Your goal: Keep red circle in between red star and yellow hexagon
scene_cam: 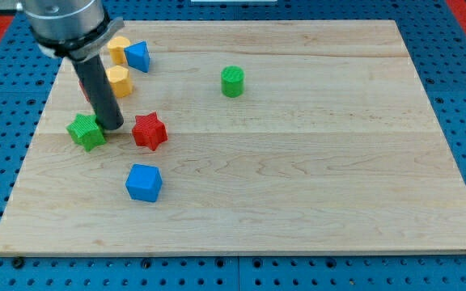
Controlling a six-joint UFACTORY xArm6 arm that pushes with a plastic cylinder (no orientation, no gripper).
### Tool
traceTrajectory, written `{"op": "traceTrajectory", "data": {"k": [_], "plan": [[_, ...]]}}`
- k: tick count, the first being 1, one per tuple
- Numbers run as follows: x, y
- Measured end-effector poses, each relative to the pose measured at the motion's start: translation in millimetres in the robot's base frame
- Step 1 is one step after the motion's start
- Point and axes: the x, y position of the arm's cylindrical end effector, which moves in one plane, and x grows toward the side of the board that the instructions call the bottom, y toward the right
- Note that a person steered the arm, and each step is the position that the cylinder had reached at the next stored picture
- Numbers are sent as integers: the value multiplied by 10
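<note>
My tip (112, 128) rests on the table (314, 178) at the left side, just beside the green star (86, 131) on its left and a short way from the red star (149, 131) on its right, so it stands between those two. The rig carries no gripper, only the rod, so there is nothing to open or close. The red circle is the doubtful item: only a sliver of red (82, 86) shows at the left edge of the rod, farther back than the tip, and I take that to be the circle, though the rod hides most of it and I cannot confirm its shape. On that reading, the circle lies beyond my tip and slightly left. Two yellow pieces sit in the same far-left area: a yellow hexagon (119, 81) just right of the rod, and another yellow block (118, 48) behind it, touching a blue block (138, 56). The red star lies nearer than the hexagon and to its right. In my judgement the circle must travel right, into the gap between them. A blue cube (143, 183) and a green cylinder (232, 82) stand well apart.
</note>
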Motion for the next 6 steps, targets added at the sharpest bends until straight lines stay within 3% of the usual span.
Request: {"op": "traceTrajectory", "data": {"k": [3,5,6], "plan": [[-745,-882],[-267,-147],[-237,32]]}}
